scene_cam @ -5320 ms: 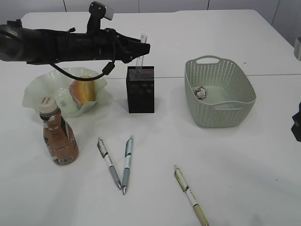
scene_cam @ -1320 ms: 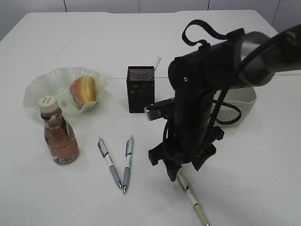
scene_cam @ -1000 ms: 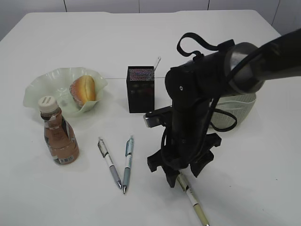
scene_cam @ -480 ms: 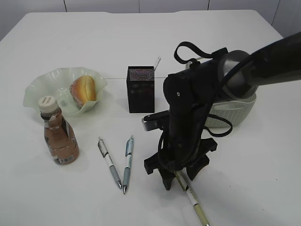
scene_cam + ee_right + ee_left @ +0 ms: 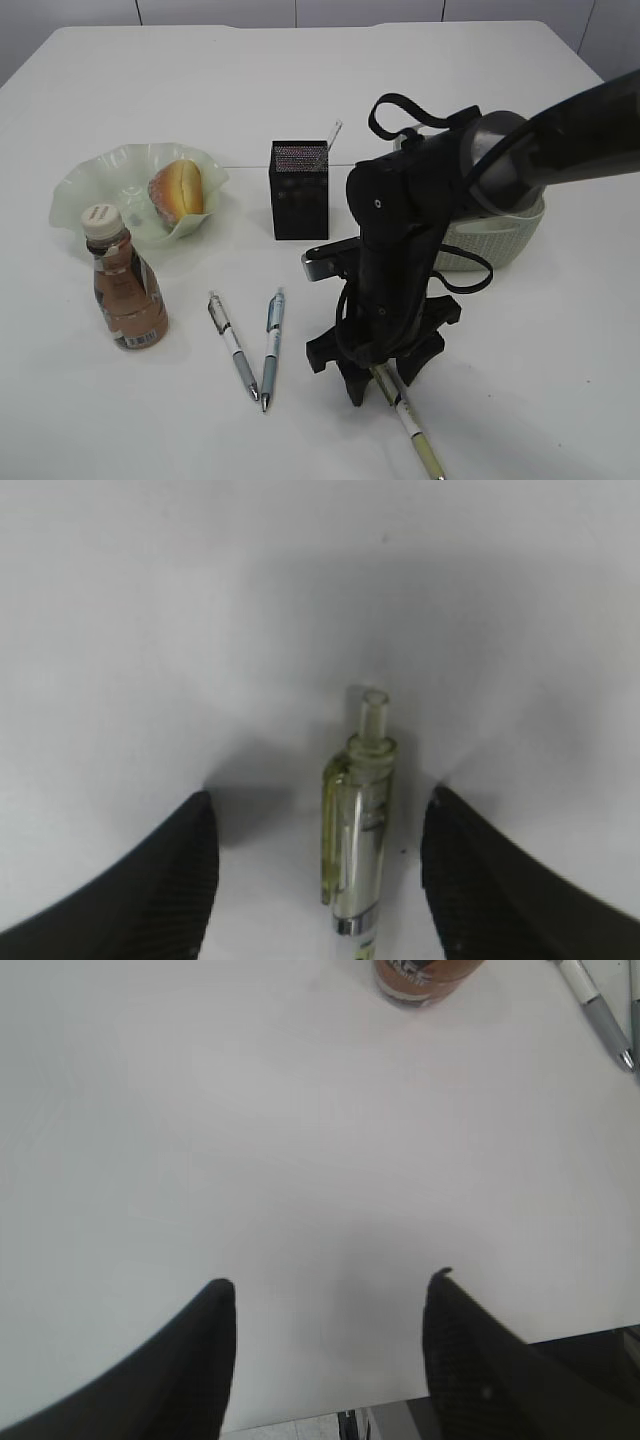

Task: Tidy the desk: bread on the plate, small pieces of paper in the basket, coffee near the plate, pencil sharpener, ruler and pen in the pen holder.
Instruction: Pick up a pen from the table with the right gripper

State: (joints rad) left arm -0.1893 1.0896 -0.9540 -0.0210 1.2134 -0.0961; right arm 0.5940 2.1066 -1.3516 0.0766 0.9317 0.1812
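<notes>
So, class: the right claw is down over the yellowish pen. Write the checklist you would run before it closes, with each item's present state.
1. Right claw open: ok.
2. Yellowish pen lies between its fingers, roughly centred: ok.
3. Nothing else in the gap, only bare table: ok.
4. Fingertips low enough to catch the pen: ok.
5. Pen holder upright, with a clear strip poking from its top: ok.
6. Left claw open over bare table, away from the pens: ok.
</notes>
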